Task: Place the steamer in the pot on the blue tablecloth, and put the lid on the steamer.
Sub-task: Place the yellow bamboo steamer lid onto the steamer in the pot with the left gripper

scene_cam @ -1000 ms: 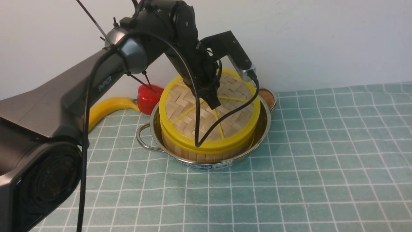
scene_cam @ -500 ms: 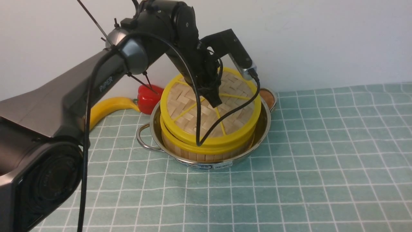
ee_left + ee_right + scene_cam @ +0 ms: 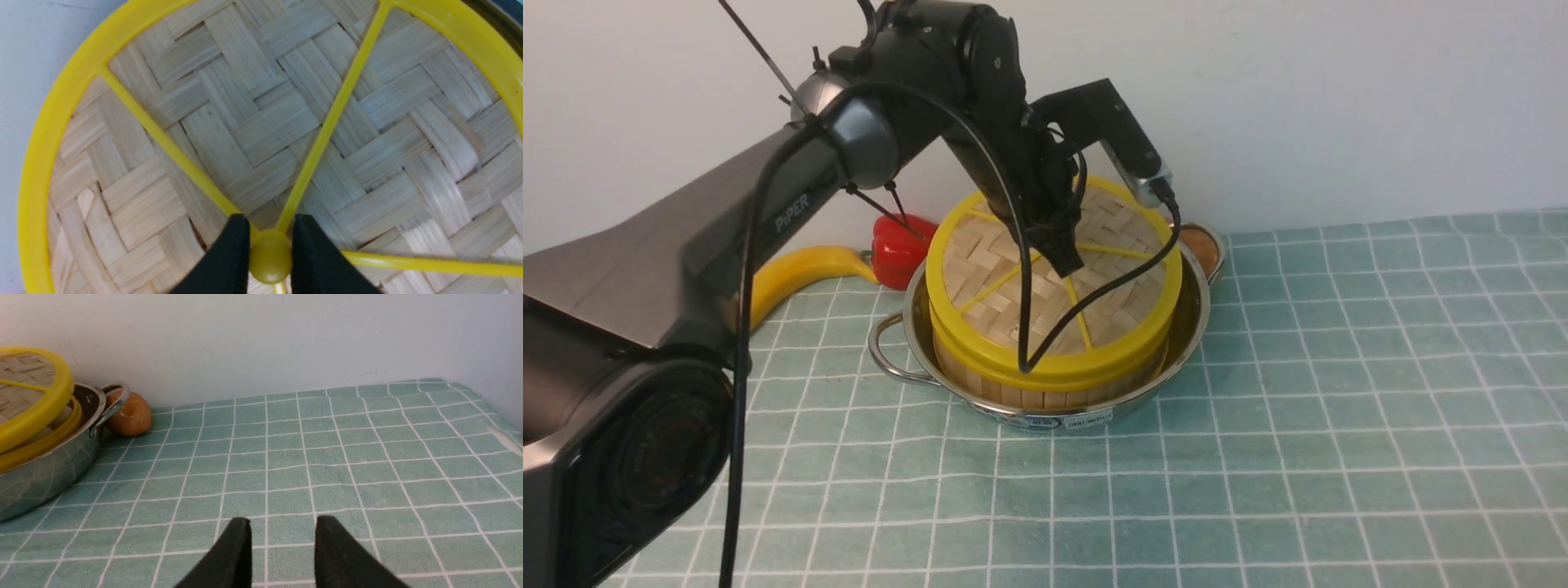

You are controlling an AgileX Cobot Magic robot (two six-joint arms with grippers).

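The left claw (image 3: 270, 261) grips the centre knob of the lid (image 3: 988, 261) from directly above. The lid is held tilted over the steamer (image 3: 1029, 392), which sits in the pot (image 3: 1176, 359). The right claw (image 3: 282, 555) stands parted and empty, well apart.

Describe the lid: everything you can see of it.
The lid is a flat round disc of pale woven bamboo strips in a herringbone pattern, framed by a thick yellow rim. Thin yellow spokes run from the rim to a small yellow knob at its centre. It is held tilted over the steamer, which stands in the pot. From the right wrist view its edge looks slightly raised, not fully seated. The left pincer is shut on the knob.
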